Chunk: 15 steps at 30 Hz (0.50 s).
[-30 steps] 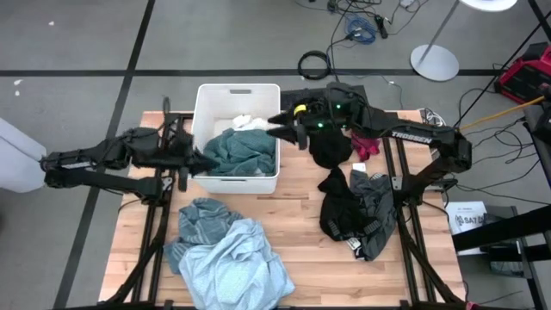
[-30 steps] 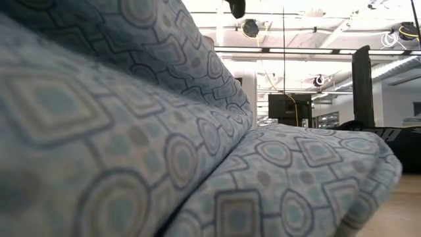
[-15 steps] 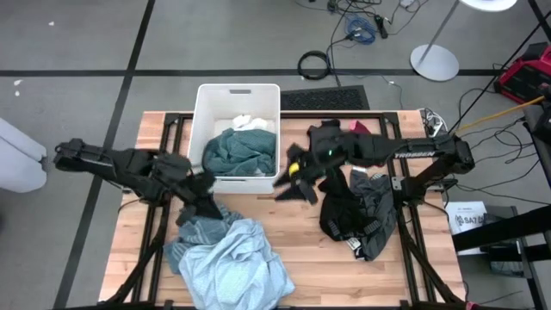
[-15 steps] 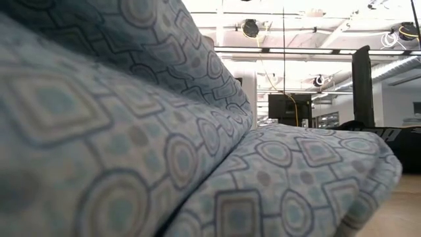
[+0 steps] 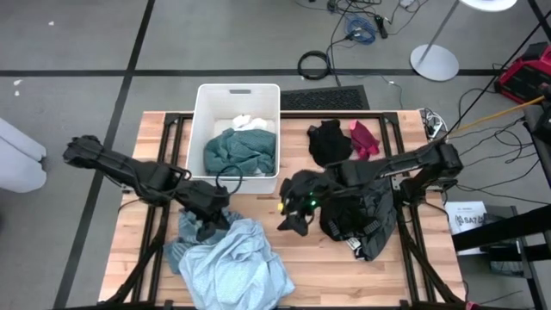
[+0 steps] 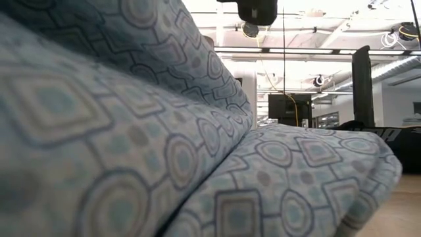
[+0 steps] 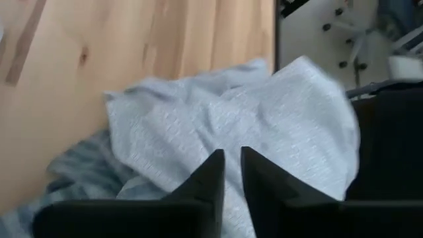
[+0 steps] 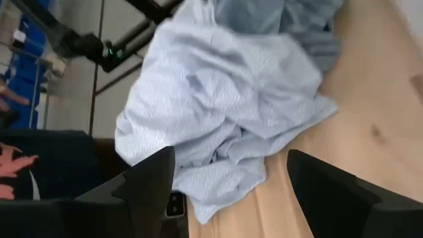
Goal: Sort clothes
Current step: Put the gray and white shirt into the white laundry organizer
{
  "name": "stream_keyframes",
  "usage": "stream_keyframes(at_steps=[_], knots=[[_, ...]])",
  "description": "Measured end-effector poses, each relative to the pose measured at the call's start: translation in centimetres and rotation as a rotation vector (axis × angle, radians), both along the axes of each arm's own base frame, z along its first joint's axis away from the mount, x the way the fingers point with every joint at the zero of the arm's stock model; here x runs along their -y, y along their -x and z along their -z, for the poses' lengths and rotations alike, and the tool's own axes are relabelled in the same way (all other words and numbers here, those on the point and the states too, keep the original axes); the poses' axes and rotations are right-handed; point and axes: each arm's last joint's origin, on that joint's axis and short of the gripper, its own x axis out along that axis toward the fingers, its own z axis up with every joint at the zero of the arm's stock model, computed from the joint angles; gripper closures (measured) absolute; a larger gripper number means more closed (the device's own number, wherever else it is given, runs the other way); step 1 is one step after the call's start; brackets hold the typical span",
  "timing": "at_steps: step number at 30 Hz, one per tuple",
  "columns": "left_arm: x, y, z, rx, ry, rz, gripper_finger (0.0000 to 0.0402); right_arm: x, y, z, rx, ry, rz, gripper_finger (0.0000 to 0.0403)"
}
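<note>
Two claws flank the crumpled light blue fabric garment [image 5: 234,263]: left claw [image 5: 209,226] nearly pressed together above it, right claw [image 5: 291,217] spread, beside it.

Even, bright light falls from overhead on the desk [image 5: 284,258] in the high view, with only soft, short shadows under the arms and the bin [image 5: 237,102]. In the low view, patterned cloth [image 6: 131,151] fills the frame, soft and out of focus up close, while ceiling lamps [image 6: 250,27] behind glare white and wash out the room. Both wrist views are smeared with blur; the fingers [image 7: 205,192] show as dark, unlit shapes.
</note>
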Motion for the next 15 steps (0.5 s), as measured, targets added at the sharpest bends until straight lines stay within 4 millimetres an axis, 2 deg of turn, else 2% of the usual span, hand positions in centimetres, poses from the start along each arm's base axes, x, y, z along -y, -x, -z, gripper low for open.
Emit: stream_keyframes(at_steps=[5,9,15], knots=[[0.1,-0.3,1.5,-0.099,-0.049,-0.013,0.0273,-1.4,-0.5,1.5,-0.056,0.001,-0.032,0.0124],[0.5,-1.5,2.7,-0.115,-0.050,-0.007,0.0221,-1.8,-0.5,1.8,-0.065,-0.003,-0.034,0.0124],[1.2,-2.9,3.6,-0.114,-0.026,0.018,0.0188,-2.4,0.0,1.9,-0.096,0.005,-0.054,0.0124]])
